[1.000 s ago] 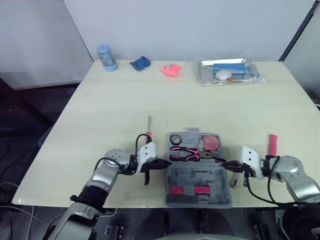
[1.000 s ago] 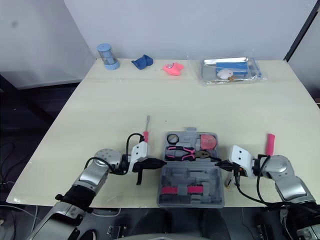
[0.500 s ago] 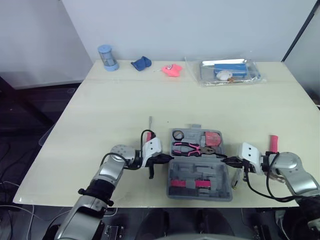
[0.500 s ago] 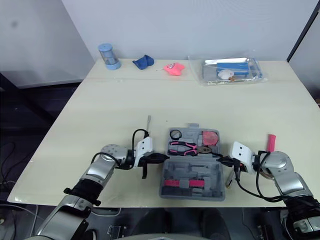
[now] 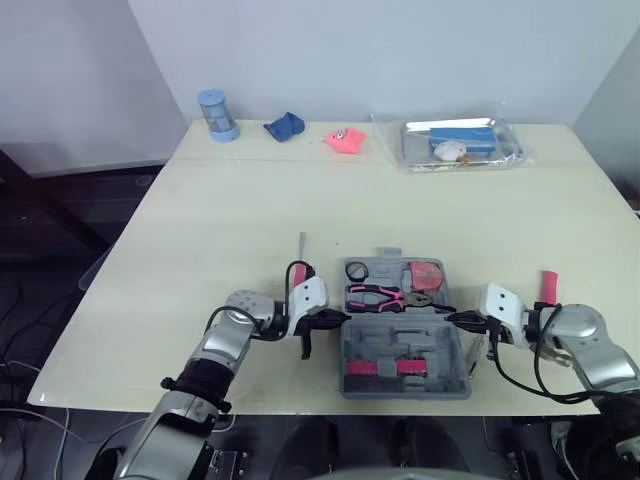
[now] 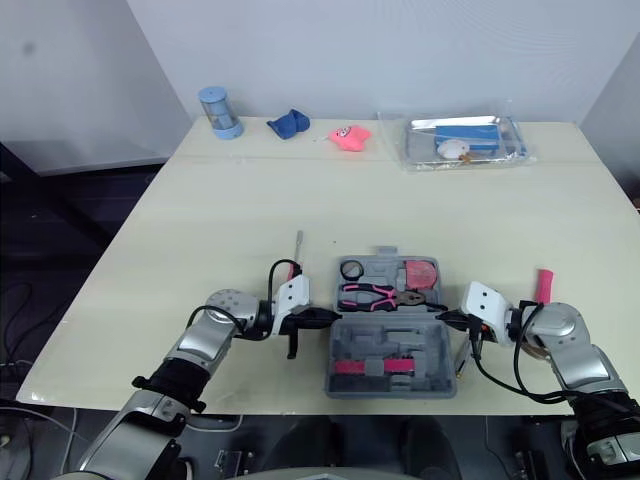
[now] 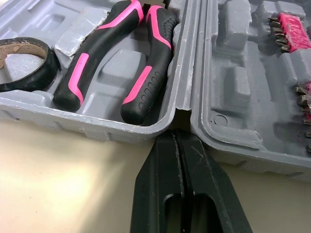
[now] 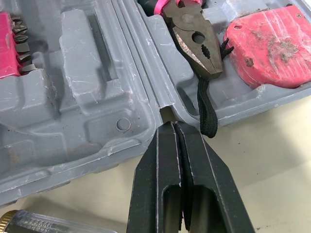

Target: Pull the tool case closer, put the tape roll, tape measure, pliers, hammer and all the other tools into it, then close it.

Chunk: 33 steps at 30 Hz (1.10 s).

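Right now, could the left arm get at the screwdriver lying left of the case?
Probably yes. The screwdriver lies on the table beside the left wrist, shaft exposed. The left end effector is shut at the tool case hinge, so it must back off and open first.

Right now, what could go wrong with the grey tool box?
The black strap hangs over the tool case rim and might get pinched at closing. The case sits near the table edge; pulling closer could tip it off. The screwdriver lies outside and could be forgotten.
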Motion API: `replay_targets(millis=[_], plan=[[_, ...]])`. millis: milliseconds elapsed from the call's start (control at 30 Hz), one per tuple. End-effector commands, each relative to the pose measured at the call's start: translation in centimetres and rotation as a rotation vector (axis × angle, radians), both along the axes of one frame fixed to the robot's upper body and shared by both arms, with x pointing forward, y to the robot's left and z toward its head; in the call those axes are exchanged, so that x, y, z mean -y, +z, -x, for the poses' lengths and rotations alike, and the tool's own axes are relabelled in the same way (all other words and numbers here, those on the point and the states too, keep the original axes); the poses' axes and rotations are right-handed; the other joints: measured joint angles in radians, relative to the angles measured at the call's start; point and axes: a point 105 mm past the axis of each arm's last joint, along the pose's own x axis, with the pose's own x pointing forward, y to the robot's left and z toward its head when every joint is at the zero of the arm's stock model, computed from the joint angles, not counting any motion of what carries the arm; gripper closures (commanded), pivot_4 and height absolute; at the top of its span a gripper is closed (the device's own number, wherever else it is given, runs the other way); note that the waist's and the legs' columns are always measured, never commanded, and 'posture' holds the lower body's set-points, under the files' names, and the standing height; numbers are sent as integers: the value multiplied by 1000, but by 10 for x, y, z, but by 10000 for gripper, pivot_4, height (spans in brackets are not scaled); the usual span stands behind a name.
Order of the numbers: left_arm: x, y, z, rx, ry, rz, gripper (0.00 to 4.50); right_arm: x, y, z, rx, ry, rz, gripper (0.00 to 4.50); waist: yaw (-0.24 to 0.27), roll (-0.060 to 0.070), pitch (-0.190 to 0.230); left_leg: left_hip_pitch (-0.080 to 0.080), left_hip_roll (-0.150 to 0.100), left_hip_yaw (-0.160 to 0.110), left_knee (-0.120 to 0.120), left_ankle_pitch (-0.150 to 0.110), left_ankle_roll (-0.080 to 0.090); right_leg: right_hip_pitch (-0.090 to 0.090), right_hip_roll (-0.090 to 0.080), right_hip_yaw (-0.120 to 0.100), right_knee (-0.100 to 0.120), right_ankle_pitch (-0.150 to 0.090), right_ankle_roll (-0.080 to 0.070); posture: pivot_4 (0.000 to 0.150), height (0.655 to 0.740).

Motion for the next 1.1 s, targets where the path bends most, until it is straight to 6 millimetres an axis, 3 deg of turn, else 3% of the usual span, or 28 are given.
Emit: replay_targets(millis=[33,1100], plan=[[24,14,-2,65,-63,55,45000,-19,7,-4,44,55,-39,44378,-1,0,0,0,0,0,0,0,0,0,0,0,0,0,0,1500,7400],[17,21,-4,86,-57,55,45000,-24,6,-12,66,59,-53,44378,-10,0,0,0,0,0,0,0,0,0,0,0,0,0,0,1500,7400]])
